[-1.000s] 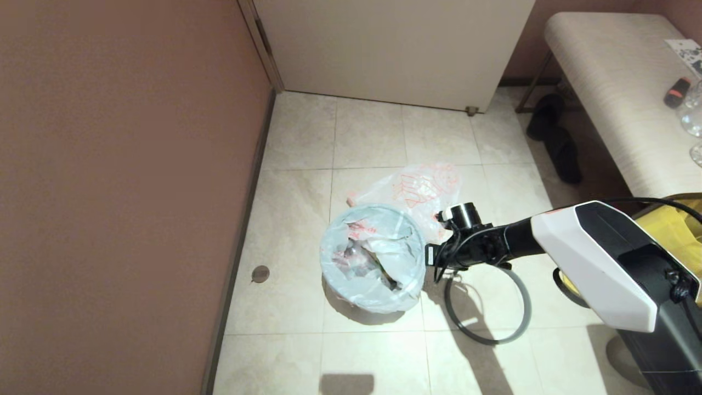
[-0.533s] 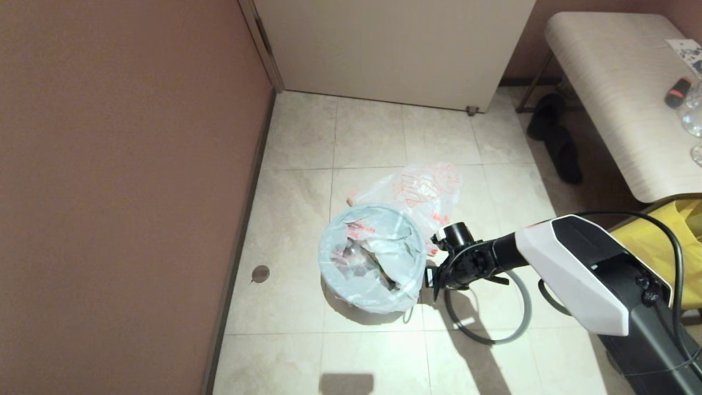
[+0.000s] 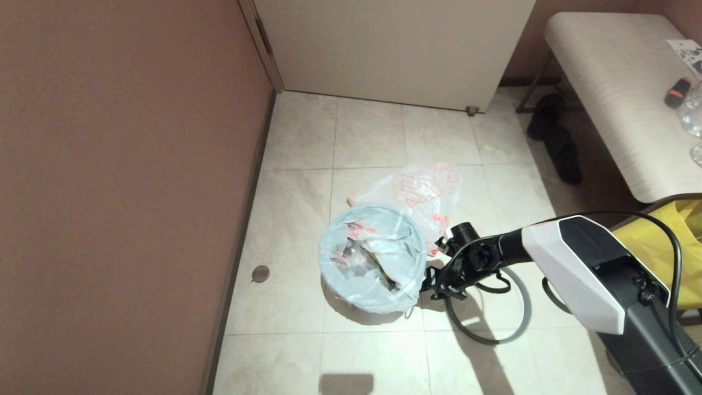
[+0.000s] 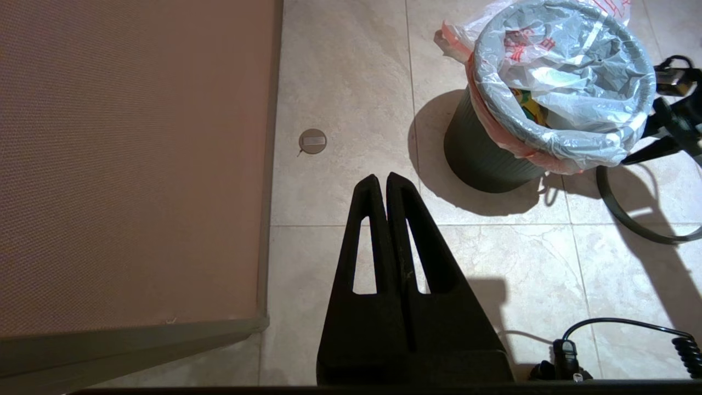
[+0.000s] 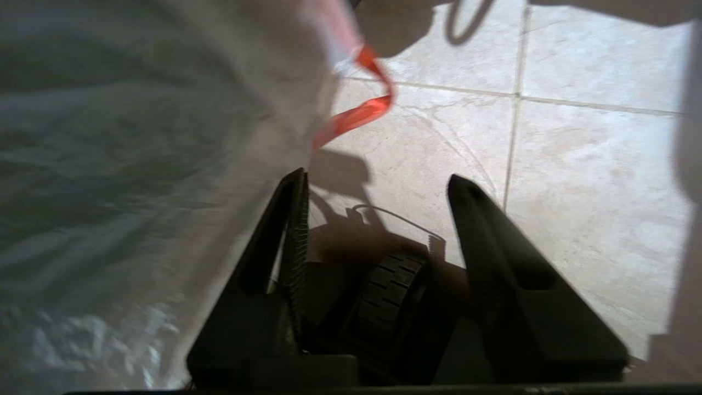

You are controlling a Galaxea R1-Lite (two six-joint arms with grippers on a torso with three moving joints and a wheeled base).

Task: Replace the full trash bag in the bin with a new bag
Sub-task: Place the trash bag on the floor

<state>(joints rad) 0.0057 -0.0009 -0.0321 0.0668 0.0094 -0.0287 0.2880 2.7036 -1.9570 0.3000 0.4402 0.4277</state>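
Observation:
The full trash bag [image 3: 373, 258], thin translucent white plastic, lines the bin [image 4: 482, 164] and is folded down over its top; rubbish shows inside. An orange strip [image 5: 356, 112] hangs from the bag's edge. My right gripper [image 3: 430, 285] is low against the bin's right side, open, nothing between its jaws; in the right wrist view one finger [image 5: 293, 219] lies along the bag's plastic [image 5: 137, 137]. The new bag [image 3: 422, 189], with its orange-red print, lies on the floor behind the bin. The left gripper [image 4: 382, 178] hangs shut over bare tiles, away from the bin.
The grey hoop [image 3: 521, 323] lies flat on the tiles right of the bin, under my right arm. A brown wall [image 3: 126, 192] stands on the left and a white door [image 3: 395, 49] at the back. A bench [image 3: 620, 88], black slippers [image 3: 554, 137] and a yellow bag [image 3: 680, 247] are on the right.
My right arm has dropped lower and swung in against the bin's right side. Its gripper has opened. Bin, bags and hoop have stayed put.

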